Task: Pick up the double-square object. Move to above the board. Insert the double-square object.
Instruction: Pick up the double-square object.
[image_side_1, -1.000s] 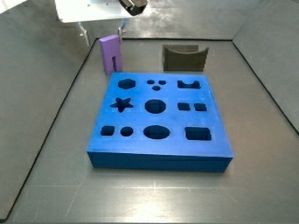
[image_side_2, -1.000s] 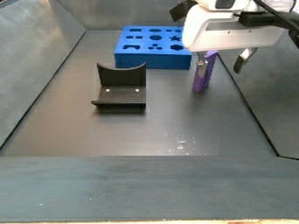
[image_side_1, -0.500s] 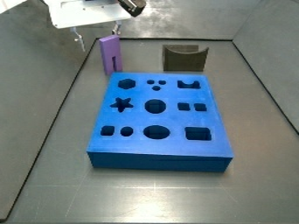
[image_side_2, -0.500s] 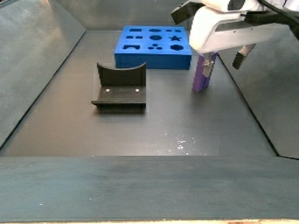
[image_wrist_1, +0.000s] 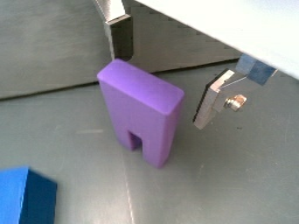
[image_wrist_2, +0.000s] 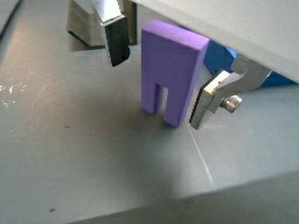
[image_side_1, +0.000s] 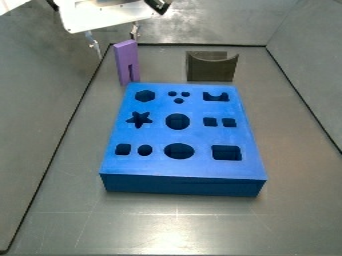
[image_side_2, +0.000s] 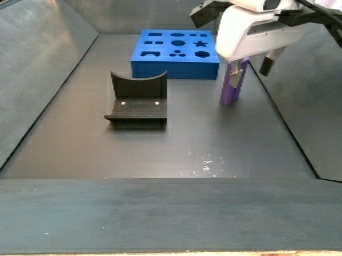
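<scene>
The double-square object (image_side_1: 124, 62) is a light-purple upright block with a slot at its foot. It stands on the grey floor beyond the far left corner of the board (image_side_1: 249, 140). It also shows in a side view (image_side_2: 233, 86) and in both wrist views (image_wrist_1: 146, 114) (image_wrist_2: 173, 74). My gripper (image_wrist_2: 163, 68) is open and straddles the block's upper part. One finger (image_wrist_1: 121, 35) is on each side, with a gap on both sides. It also shows in both side views (image_side_1: 114, 40) (image_side_2: 249, 65).
The dark fixture (image_side_2: 134, 100) stands on the floor beside the board (image_side_2: 154, 62), and it also shows in a side view (image_side_1: 210, 66). Grey walls enclose the floor, and one runs close behind the block. A blue board corner (image_wrist_1: 24, 197) shows near the block.
The gripper has shifted slightly over the purple block, towards the wall. The jaws stay open and the block has not moved.
</scene>
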